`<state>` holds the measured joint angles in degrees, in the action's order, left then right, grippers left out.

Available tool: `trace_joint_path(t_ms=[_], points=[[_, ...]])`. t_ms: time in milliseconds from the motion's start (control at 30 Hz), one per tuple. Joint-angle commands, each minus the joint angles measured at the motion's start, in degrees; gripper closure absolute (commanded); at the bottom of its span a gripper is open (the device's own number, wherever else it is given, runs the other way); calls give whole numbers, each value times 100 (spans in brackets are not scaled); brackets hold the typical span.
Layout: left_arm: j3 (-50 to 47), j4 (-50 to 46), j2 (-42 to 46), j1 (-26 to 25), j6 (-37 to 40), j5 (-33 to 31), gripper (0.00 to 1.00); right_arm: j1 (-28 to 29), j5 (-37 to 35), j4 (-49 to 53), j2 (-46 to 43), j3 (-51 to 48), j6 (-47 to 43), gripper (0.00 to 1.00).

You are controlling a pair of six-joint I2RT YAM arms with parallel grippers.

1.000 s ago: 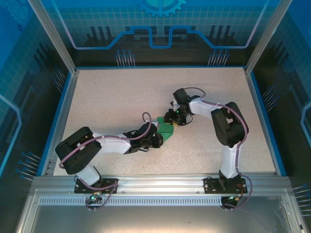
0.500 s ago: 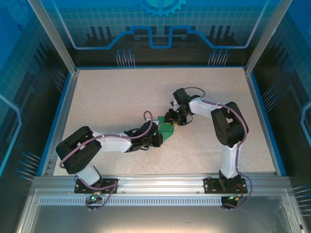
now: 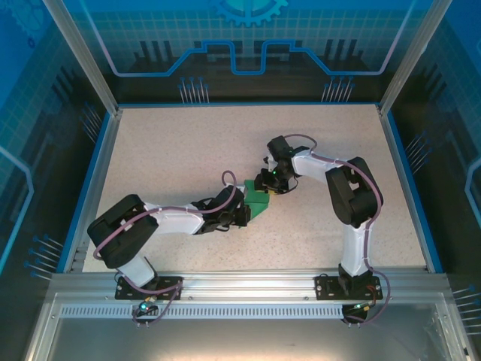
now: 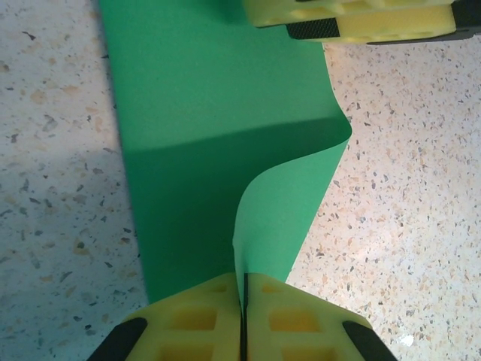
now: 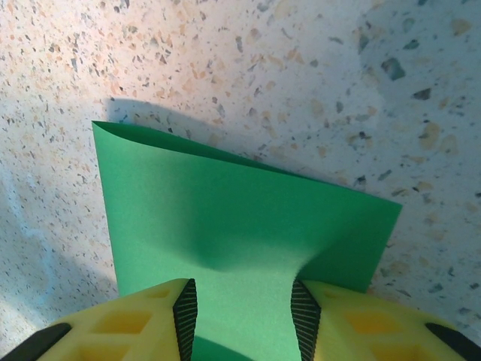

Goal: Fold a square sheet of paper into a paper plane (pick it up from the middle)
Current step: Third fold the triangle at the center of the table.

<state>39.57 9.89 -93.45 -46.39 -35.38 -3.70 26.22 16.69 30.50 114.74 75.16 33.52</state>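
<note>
The square sheet of paper (image 3: 259, 201) is green, folded over, and lies at the middle of the speckled table. My left gripper (image 3: 244, 213) comes at it from the near left. In the left wrist view that gripper (image 4: 244, 289) is shut on a near edge of the paper (image 4: 210, 113), which curls up off the table into the jaws. My right gripper (image 3: 267, 186) is at the paper's far side. In the right wrist view it (image 5: 239, 301) stands open, its pads astride a raised hump of the paper (image 5: 240, 210). Its yellow fingers (image 4: 353, 19) also rest on the sheet's far end.
The speckled table (image 3: 173, 150) is bordered by a blue rim (image 3: 94, 180) and transparent enclosure walls. Bare tabletop lies on all sides of the paper. Both arm bases sit on the metal rail (image 3: 248, 286) at the near edge.
The left arm has edged slightly to the right. The paper and the right arm have stayed where they were.
</note>
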Motion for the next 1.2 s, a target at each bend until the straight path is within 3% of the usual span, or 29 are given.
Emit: trace_joint_path(t_ms=[0, 1167], points=[[164, -110, -77, 60, 189, -141, 90, 35, -167, 300, 242, 49, -82, 58], [332, -207, -349, 104, 468, -87, 93, 75, -156, 316, 286, 96, -100, 58]])
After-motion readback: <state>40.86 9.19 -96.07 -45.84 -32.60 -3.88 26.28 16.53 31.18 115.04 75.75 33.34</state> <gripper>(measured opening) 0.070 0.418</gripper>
